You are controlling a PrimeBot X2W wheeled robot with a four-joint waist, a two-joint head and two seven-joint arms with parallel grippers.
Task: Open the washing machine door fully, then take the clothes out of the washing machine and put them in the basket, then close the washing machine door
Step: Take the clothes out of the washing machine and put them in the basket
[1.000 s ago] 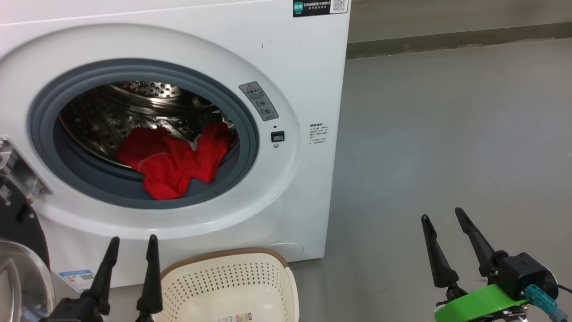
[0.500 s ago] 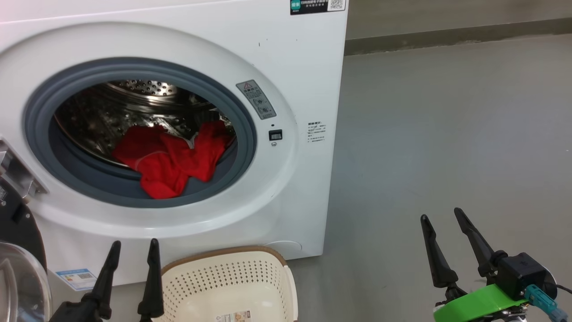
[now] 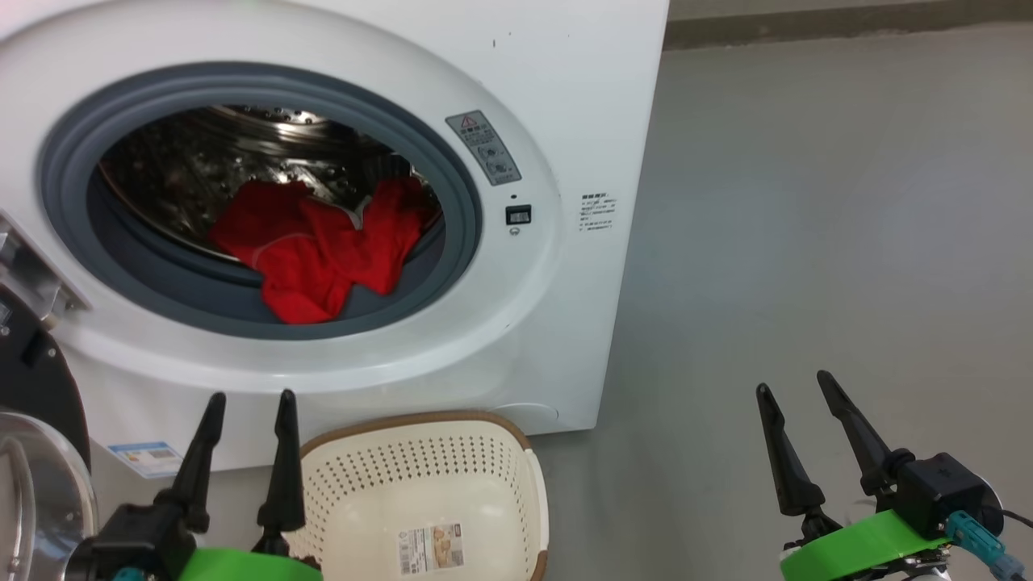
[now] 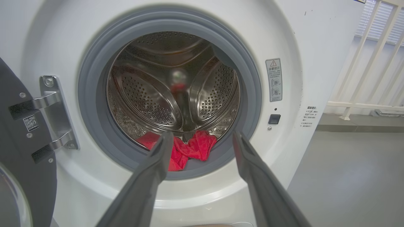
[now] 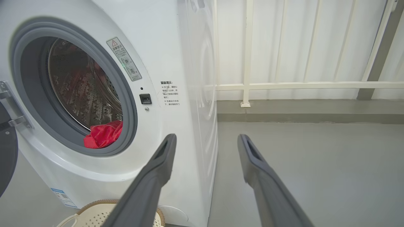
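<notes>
inside the washing machine (image 3: 565, 81), at the front lip of its drum, the red clothes (image 3: 315, 250) lie heaped, spilling onto the grey seal. the door (image 3: 32, 395) hangs swung open at the machine's left. the basket (image 3: 420, 428) sits on the floor just before the machine's base, below the opening. the left gripper (image 3: 252, 395) hovers before the machine, jaws spread and empty; the right gripper (image 3: 792, 382), likewise spread, hovers off the machine's right side.
</notes>
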